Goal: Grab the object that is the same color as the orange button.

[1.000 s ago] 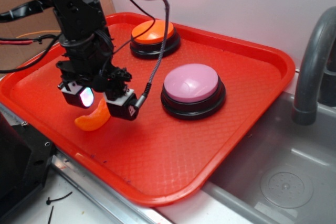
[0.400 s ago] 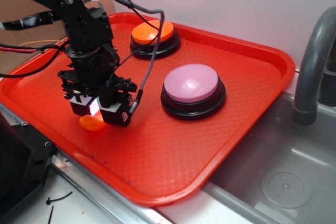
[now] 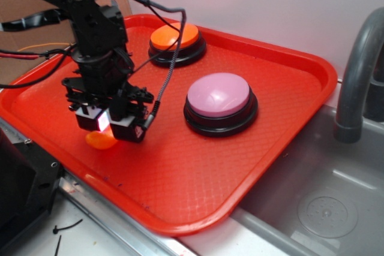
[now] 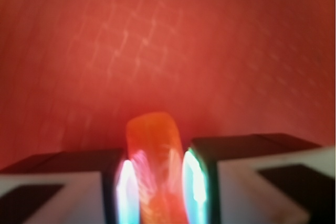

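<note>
since a second ago the gripper has slid left and closed in: then the jaws stood apart with the orange crescent piece lying out beside them, now they pinch it on both sides. since 0.4 s ago, only a small shift left and up.

wrist view: crescent sits upright between the two lit pads, touching both; image blurred. whether it has left the tray floor cannot be told.

no readable writing anywhere; a small pale mark on the right finger block, too small to make out.

crescent location: front left part of the red tray, near its front rim. orange button at the back of the tray, well apart from the gripper. pink-lilac button mid-tray, right of the gripper. braided cable hangs from the arm across the view of the orange button. grey faucet and sink basin to the right of the tray.
</note>
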